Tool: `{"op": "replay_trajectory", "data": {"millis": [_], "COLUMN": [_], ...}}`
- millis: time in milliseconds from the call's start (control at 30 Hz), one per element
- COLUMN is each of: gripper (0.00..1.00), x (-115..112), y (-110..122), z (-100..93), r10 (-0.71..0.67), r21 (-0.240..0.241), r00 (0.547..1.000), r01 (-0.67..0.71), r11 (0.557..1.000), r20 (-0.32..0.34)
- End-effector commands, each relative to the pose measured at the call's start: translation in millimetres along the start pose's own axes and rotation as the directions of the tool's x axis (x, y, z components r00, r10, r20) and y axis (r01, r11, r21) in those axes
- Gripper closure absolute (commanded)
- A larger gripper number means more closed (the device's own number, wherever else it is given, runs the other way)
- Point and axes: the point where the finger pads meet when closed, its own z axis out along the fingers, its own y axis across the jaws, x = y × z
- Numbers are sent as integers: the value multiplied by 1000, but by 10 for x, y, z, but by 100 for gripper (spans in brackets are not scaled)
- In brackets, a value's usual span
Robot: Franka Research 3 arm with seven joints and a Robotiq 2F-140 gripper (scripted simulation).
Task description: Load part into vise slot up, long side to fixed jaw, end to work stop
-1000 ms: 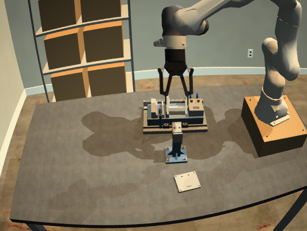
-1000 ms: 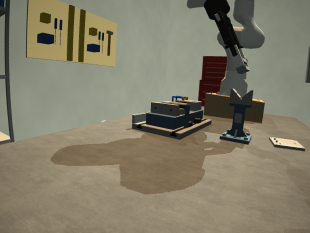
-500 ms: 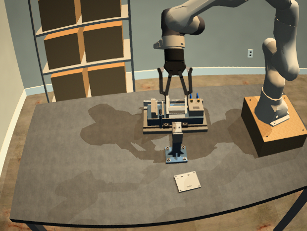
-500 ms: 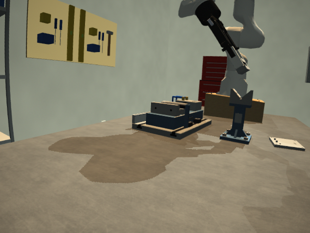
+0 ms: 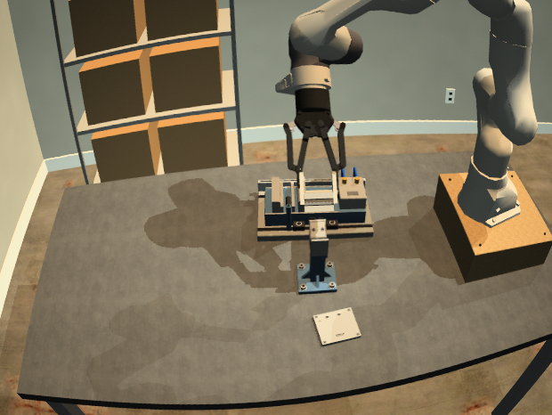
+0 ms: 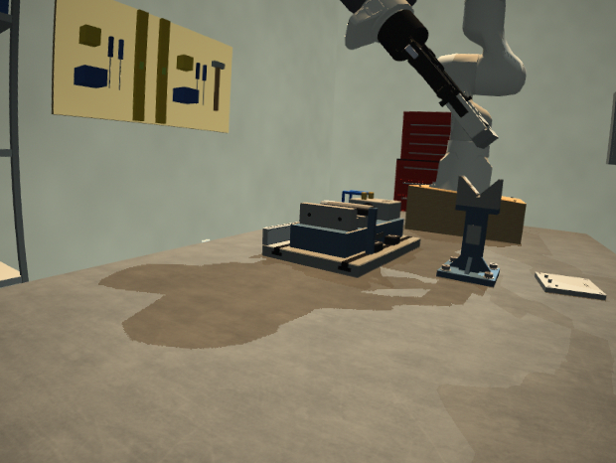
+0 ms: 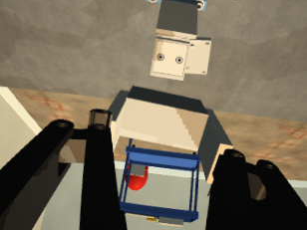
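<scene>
Part is hanging in the air above the counter, well off the vise. The pincer is clamping it, one finger pressing on each side, and is slanting downward in the exterior view. Which way the slot is facing, I cannot tell. From the top, pincer and part are overlapping the space between the vise's jaws, which are standing apart. Near the vise, the V-block is standing upright on its post, carrying nothing. Beyond it, the infeed plate is lying bare. Farther out, the arm is standing on a wooden box, and boxes are filling a shelf rack behind the counter.
</scene>
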Motion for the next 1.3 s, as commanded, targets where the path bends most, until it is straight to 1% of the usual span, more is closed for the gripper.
{"op": "replay_trajectory", "data": {"millis": [0, 200, 500, 1267], "gripper": [100, 100, 100, 100], "x": [-42, -37, -34, -33], "y": [12, 12, 11, 11], "z": [-2, -2, -2, -3], "r10": [-55, -55, -55, -55], "r21": [-5, -5, -4, -4], "r00": [998, 997, 996, 996], "r01": [55, 55, 55, 55], "r11": [998, 998, 998, 998], "r20": [38, 60, 73, 76]}}
